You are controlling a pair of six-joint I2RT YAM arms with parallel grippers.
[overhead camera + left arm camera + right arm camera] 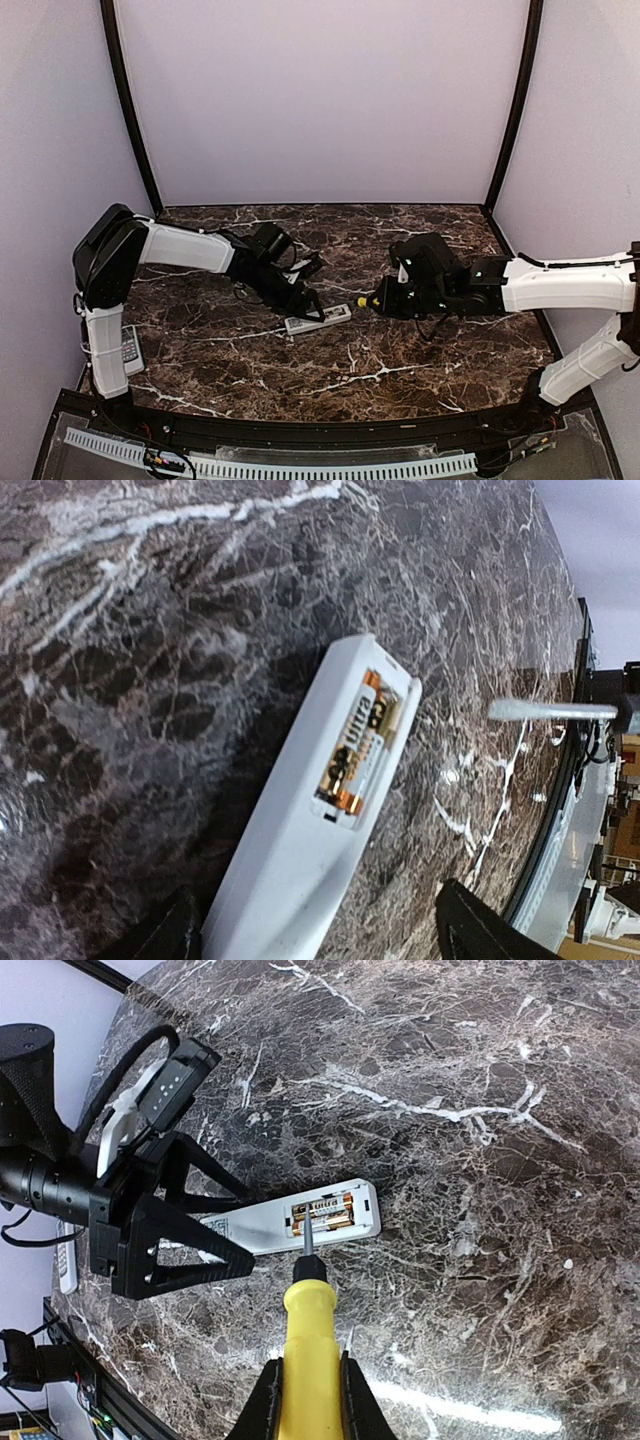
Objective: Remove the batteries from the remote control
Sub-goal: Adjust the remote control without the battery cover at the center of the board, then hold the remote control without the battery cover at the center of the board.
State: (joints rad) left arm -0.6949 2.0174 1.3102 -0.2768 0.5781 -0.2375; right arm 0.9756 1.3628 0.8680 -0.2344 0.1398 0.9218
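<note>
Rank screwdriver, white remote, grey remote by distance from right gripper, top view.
1. screwdriver: held in the right gripper, pointing left.
2. white remote: table centre, just left of the tip.
3. grey remote: far left, beside the left arm's base.

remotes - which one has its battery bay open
The white remote mid-table: its back faces up with batteries showing, screwdriver tip at the bay. The other remote, by the left arm's base, shows buttons.
</note>
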